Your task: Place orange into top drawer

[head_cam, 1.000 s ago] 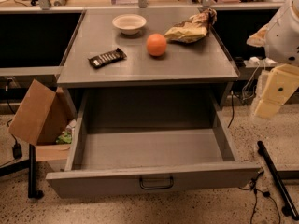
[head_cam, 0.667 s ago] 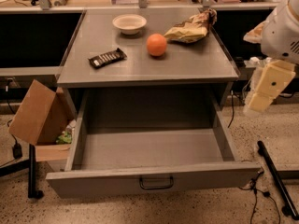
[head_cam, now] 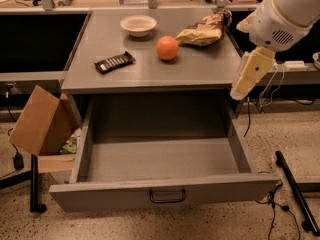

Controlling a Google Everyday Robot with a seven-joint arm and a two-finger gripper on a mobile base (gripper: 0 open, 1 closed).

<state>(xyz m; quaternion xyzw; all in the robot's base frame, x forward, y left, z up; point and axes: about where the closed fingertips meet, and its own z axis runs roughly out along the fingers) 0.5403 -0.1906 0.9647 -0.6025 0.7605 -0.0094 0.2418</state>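
One orange (head_cam: pixel 167 48) on cabinet top (head_cam: pixel 210 69), just beside snack bag (head_cam: pixel 205 30), in front of white bowl (head_cam: pixel 138 25). Top drawer (head_cam: pixel 165 194) pulled open below. Gripper (head_cam: pixel 240 88) hangs at cabinet's right edge, well apart from orange; gripper open.

The grey tabletop (head_cam: pixel 200 66) holds four things: a white bowl (head_cam: pixel 138 25) at the back, an orange (head_cam: pixel 167 48) near the middle, a crinkly tan snack bag (head_cam: pixel 205 30) (just right of the orange) and a dark candy bar (head_cam: pixel 115 62) on the left. The gripper (head_cam: pixel 239 91) hangs beside its right front corner.
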